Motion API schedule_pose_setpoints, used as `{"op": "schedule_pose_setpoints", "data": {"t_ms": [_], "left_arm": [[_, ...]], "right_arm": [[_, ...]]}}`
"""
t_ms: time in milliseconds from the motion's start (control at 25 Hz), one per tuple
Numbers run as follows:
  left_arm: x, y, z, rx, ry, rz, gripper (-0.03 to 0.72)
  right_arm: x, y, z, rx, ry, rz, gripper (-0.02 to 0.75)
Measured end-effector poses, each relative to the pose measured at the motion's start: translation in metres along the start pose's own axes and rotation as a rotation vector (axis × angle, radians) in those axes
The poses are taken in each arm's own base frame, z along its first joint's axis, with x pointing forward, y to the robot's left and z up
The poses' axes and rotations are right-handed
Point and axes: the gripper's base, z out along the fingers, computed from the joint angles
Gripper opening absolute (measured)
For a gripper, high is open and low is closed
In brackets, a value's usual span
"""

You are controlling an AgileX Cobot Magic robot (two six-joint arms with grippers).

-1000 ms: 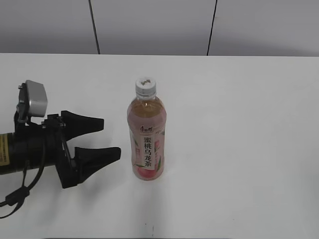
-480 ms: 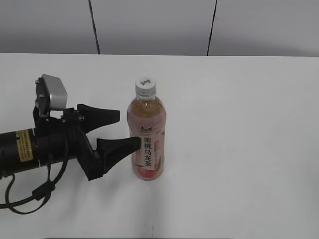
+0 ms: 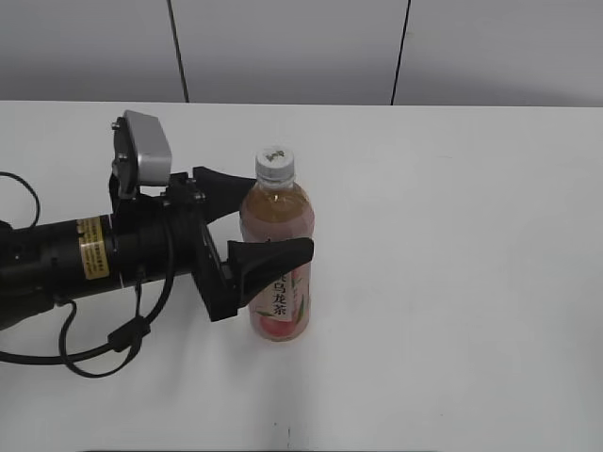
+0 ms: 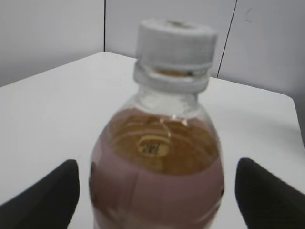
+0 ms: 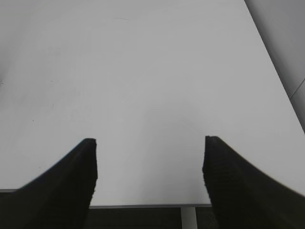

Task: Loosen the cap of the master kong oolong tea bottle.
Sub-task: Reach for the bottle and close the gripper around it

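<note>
The master kong oolong tea bottle (image 3: 283,306) stands upright on the white table, with its white ribbed cap (image 3: 275,165) screwed on top. My left gripper (image 3: 279,215) is open and lies level, one finger on each side of the bottle's upper body. In the left wrist view the bottle (image 4: 157,195) fills the middle with the cap (image 4: 175,40) above, and the black fingertips (image 4: 52,195) stand apart from it on both sides. My right gripper (image 5: 150,141) is open and empty over bare table; it does not show in the exterior view.
The white table (image 3: 452,235) stretches around the bottle, with a grey panelled wall (image 3: 283,47) behind it. The right wrist view shows the table's edge (image 5: 143,205) just below the right fingers.
My left gripper has moved right toward the bottle, staying open, and now straddles its upper body. The bottle has not moved.
</note>
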Motion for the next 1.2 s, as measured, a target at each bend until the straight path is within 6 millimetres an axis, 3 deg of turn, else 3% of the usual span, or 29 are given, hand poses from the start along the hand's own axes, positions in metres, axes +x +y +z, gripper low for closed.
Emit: {"op": "schedule_pose_setpoints", "data": {"t_ms": [320, 600, 720, 920, 1200], "left_arm": [[-0.012, -0.001, 0.020, 0.016, -0.052, 0.028, 0.591], [0.012, 0.004, 0.026, 0.004, 0.002, -0.032, 0.583], [0.013, 0.004, 0.026, 0.000, 0.002, -0.036, 0.554], [0.013, 0.004, 0.026, 0.002, 0.002, -0.035, 0.438], [0.013, 0.003, 0.026, 0.009, 0.004, -0.026, 0.439]], "right_arm": [[0.000, 0.000, 0.000, 0.000, 0.000, 0.000, 0.524], [0.000, 0.000, 0.000, 0.000, 0.000, 0.000, 0.524], [0.000, 0.000, 0.000, 0.000, 0.000, 0.000, 0.524], [0.000, 0.000, 0.000, 0.000, 0.000, 0.000, 0.524], [0.000, 0.000, 0.000, 0.000, 0.000, 0.000, 0.524]]}}
